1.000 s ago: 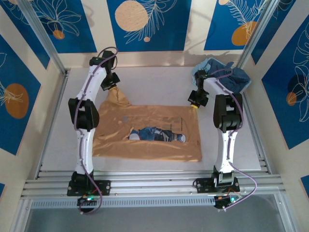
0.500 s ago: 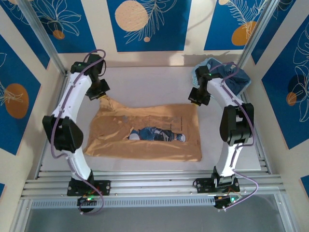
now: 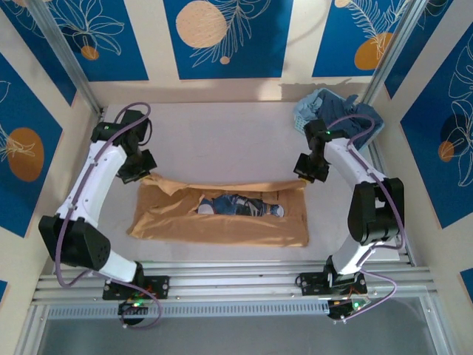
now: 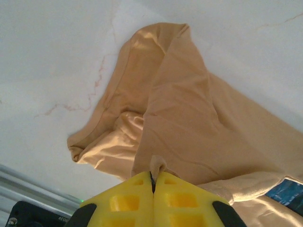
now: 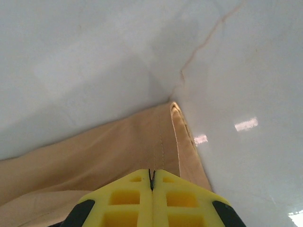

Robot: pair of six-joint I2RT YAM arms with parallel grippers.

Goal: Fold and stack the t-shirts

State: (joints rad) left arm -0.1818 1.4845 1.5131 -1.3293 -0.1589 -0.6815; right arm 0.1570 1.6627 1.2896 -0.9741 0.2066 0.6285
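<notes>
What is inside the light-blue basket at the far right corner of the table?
A crumpled dark blue t-shirt lies in the basket. The basket's bottom, and anything beneath the cloth, is covered and cannot be seen.

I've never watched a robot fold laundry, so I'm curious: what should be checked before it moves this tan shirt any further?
1. Left end effector shut on the tan-orange t-shirt: ok.
2. Right end effector shut on the shirt's right corner: ok.
3. Lifted edge level between both: not ok, left side higher.
4. Sleeve by the left end effector smooth: not ok, bunched.
5. Dark blue t-shirt out of the way: ok, in the basket.
</notes>
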